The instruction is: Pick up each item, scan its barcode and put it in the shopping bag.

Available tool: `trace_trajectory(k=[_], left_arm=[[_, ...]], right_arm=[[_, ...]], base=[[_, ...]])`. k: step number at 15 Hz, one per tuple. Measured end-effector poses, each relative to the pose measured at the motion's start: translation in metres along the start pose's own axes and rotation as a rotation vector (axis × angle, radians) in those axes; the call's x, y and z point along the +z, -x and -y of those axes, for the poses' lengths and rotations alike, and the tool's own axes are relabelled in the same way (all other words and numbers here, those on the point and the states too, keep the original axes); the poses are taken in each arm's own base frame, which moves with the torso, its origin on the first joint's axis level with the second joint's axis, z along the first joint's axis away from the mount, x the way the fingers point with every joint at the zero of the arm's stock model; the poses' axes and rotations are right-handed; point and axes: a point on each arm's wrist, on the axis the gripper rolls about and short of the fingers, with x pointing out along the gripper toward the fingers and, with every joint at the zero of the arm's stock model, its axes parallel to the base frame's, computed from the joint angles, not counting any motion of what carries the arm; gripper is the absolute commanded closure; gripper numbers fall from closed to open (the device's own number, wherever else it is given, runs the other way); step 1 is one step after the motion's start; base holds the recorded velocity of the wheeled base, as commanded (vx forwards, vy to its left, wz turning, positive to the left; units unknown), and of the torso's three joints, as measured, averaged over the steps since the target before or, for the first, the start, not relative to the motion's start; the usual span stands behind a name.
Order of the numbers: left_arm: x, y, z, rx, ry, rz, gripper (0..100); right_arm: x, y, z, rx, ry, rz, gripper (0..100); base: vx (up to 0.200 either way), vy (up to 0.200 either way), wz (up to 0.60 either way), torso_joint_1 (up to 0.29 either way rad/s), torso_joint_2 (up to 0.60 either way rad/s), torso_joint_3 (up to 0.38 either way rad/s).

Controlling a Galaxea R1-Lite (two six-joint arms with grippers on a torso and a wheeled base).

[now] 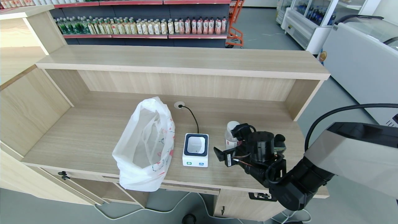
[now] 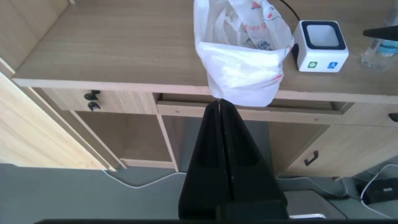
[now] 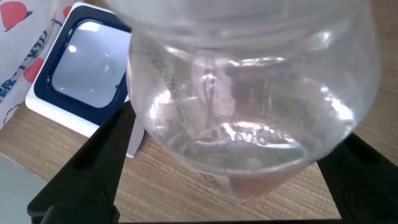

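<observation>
The right arm (image 1: 357,161) had a wide silver-grey shell with a dark panel on its top, and below it came round black joints (image 1: 298,186), matt and smooth. A thick black cable (image 1: 342,109) made an arc from this arm toward the right edge. The right gripper (image 1: 229,141) was black too, with a cylindrical motor housing (image 1: 261,141) behind it, thin orange wires (image 1: 241,157) and a small white label (image 1: 228,159). The left gripper (image 2: 221,106) was a black wedge, its two fingers (image 2: 211,155) parted only by a thin seam
</observation>
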Motion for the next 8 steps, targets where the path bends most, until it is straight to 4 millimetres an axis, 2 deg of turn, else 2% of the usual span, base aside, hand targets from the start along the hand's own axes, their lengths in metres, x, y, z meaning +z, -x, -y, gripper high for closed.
trace_trajectory(k=[1, 8], left_arm=[[0.0, 0.0, 0.0, 0.0, 0.0, 0.0, 100], [0.0, 0.0, 0.0, 0.0, 0.0, 0.0, 100]], right_arm=[[0.0008, -0.0003, -0.0001, 0.003, -0.006, 0.012, 100], [0.0013, 0.0011, 0.0034, 0.036, -0.01, 0.019, 100]], base=[[0.0, 0.0, 0.0, 0.0, 0.0, 0.0], [0.0, 0.0, 0.0, 0.0, 0.0, 0.0]])
